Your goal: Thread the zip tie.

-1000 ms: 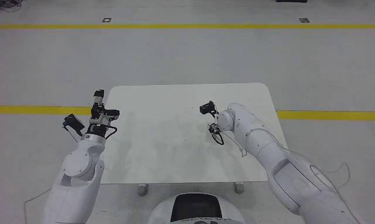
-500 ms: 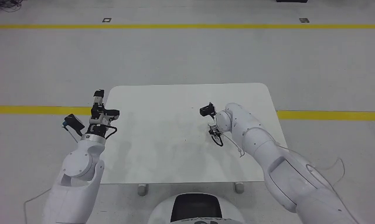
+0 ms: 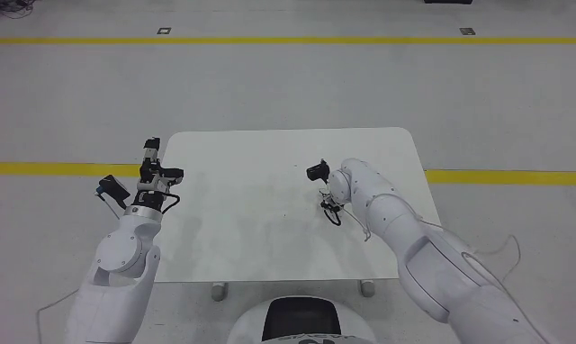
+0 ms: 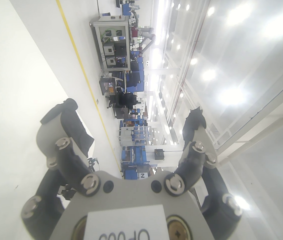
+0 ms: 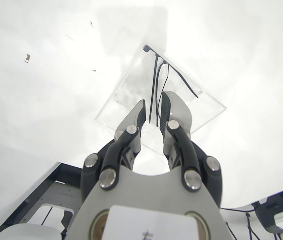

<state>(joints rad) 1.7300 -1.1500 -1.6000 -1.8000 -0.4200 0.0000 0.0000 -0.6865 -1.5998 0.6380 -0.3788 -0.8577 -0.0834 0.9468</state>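
A black zip tie [image 5: 154,81] lies on a clear square plate [image 5: 206,111] on the white table [image 3: 252,164]. Its head [image 5: 146,49] is at the plate's far edge, and one strap runs off along that edge. My right gripper [image 5: 153,98] hangs just over the plate, open by a narrow gap. Two thin black strands run between its pads without being pinched. In the top view this gripper [image 3: 329,203] is right of the table's middle, with a small black loop [image 3: 335,215] beside it. My left gripper [image 4: 131,107] is open, holds nothing and points straight ahead at the table's left edge [image 3: 155,168].
Small dark specks [image 5: 27,57] dot the tabletop beyond the plate. A yellow floor line [image 3: 270,40] runs behind the table. The table's middle and left stretch [image 3: 234,209] is bare white surface.
My right arm has shifted slightly toward the table's middle, with its gripper staying over the zip tie. The left arm has not moved.
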